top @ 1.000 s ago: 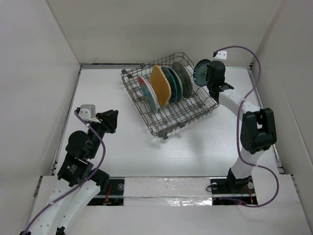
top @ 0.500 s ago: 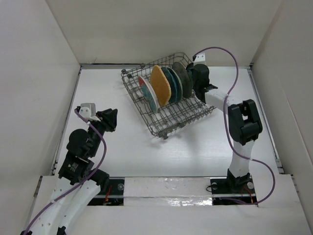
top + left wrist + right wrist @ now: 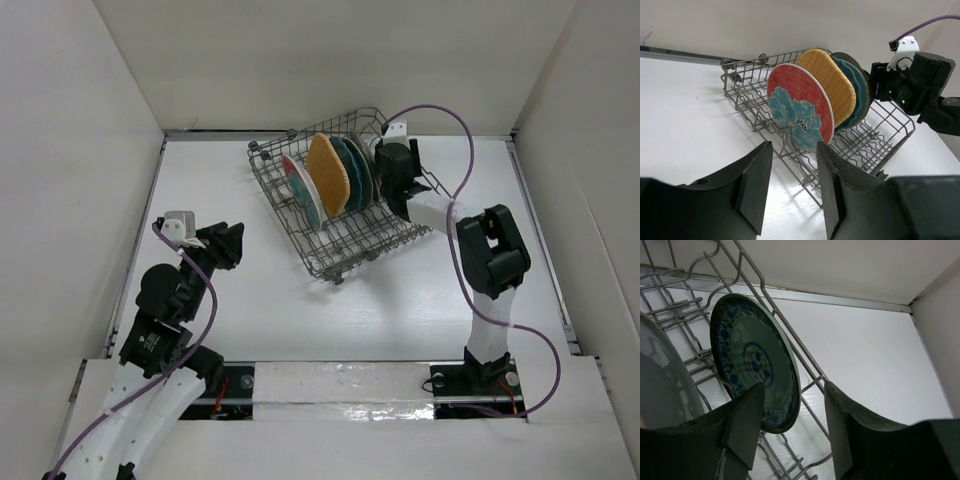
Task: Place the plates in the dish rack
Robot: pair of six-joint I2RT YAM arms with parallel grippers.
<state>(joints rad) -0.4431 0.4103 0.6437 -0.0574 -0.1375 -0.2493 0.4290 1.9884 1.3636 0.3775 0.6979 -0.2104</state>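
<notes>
The right gripper (image 3: 795, 390) is released, its 2 fingers spread on either side of the lower rim of the small dark ringed plate (image 3: 752, 365). That plate stands on edge at the 2 o'clock end of the dish rack (image 3: 345, 240). The left gripper (image 3: 792, 190), spread and empty, hovers at the table's (image 3: 300, 310) 9 o'clock side, facing the red plate (image 3: 800, 112).

Readable text, labels, brands, numbers, signs: none that I can make out in any of my three views. The only markings I see are painted patterns on the plates (image 3: 800, 112) standing in the dish rack (image 3: 875, 145), and these are not lettering.
</notes>
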